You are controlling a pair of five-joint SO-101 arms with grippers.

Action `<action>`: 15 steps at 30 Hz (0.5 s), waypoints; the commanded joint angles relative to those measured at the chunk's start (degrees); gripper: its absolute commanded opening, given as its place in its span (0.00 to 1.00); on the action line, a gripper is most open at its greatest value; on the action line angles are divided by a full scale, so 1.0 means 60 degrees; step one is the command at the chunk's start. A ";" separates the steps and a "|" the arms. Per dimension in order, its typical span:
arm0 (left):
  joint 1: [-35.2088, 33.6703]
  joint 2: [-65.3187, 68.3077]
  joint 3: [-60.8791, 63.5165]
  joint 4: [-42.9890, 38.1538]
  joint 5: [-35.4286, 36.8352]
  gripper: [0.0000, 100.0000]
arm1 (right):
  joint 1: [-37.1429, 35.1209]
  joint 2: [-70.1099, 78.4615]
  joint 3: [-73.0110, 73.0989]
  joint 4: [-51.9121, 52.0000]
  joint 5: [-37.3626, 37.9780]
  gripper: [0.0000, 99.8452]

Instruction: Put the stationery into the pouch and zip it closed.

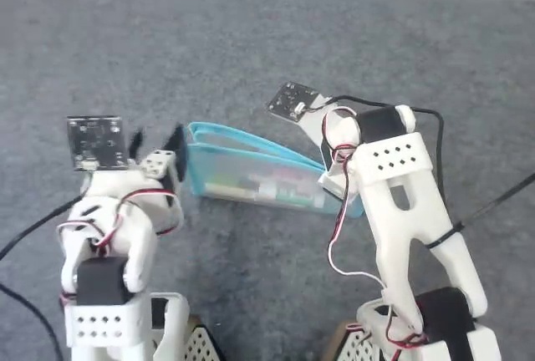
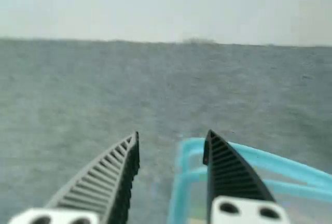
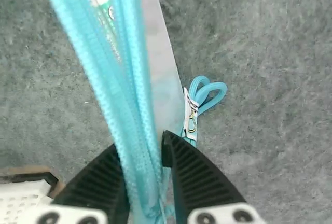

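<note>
The pouch (image 1: 251, 179) lies on the grey tabletop (image 1: 251, 60) between my 2 arms, its long side running left to right. It is clear-walled with a turquoise zip along the top. The stationery (image 1: 267, 187) shows through the wall as pale and coloured pieces lying low inside.

At the pouch's left end, the 2 zip bands stand apart, so the mouth gapes there.

My left pincer (image 1: 156, 139) sits at that left end with its fingers spread wide and nothing between them. In the left wrist view, the pincer (image 2: 173, 136) has 1 finger over bare tabletop and the other in front of the end of the pouch (image 2: 270, 164). I cannot tell whether that finger touches it.

My right pincer (image 3: 141, 143) is at the right end, its fingers pinched together on the turquoise zip edge of the pouch (image 3: 155, 73). Just beside my fingertip, the metal zip pull (image 3: 191, 115) hangs off the pouch's end. Its turquoise cord loop (image 3: 207, 92) rests on the tabletop.
</note>
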 commanded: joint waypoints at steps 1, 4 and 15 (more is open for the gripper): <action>0.1289 0.0059 -0.0447 -0.0278 0.1861 0.20 | -0.0125 -0.0256 0.0029 -0.0696 -0.1026 0.01; 0.1509 0.0821 -0.0432 -0.0527 0.2579 0.20 | -0.0315 -0.0652 0.0777 -0.1648 -0.1436 0.01; 0.1597 0.5216 -0.2337 -0.0308 0.5275 0.32 | -0.0418 -0.3289 0.3648 -0.3377 -0.1055 0.01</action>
